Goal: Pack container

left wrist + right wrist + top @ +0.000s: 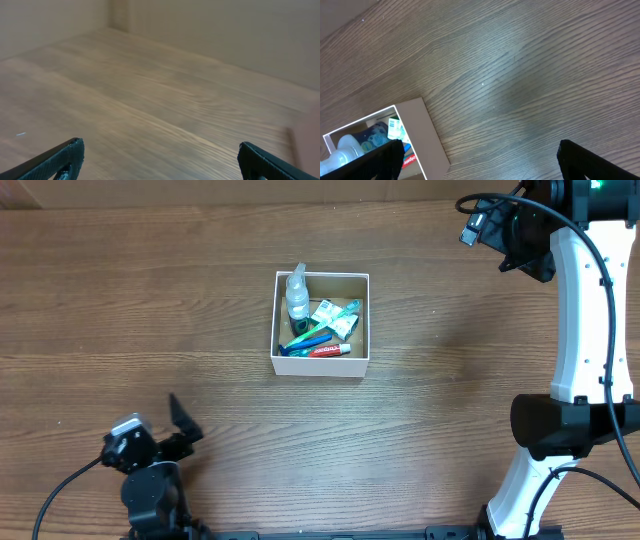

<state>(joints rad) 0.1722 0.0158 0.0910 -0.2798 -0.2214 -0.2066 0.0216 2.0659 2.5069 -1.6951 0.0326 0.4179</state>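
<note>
- We see a brown wood-grain surface point(150, 300) filling the overhead view, and the left wrist view shows a plain beige wall point(225, 35) standing at its far edge.
- We find the container point(320, 366) near the middle of the surface, a square shallow box with white walls, open at the top.
- Inside it, a clear bottle point(297, 295) lies along the left wall, with its cap reaching the rear edge.
- Beside the bottle, white-and-green sachets point(326, 314) sit in the rear right part.
- Blue and green toothbrushes point(308, 338) lie slanted across the floor, and a red-and-white tube point(331, 350) lies along the front wall.
- The left end effector point(160, 155) sits at the lower left of the overhead view, well apart from the container, and its two dark fingers point(65, 157) stand wide apart with only bare wood between them.
- The right end effector point(480, 155) is at the upper right, also well apart from the container, with its fingers point(585, 160) spread wide and nothing between them.
- In the right wrist view, one corner of the container shows at the lower left, behind the left finger, and we can make out the bottle and a sachet inside.
- The white right arm point(580, 310) runs down the right edge of the overhead view, and a black cable point(604, 280) runs along it.
</note>
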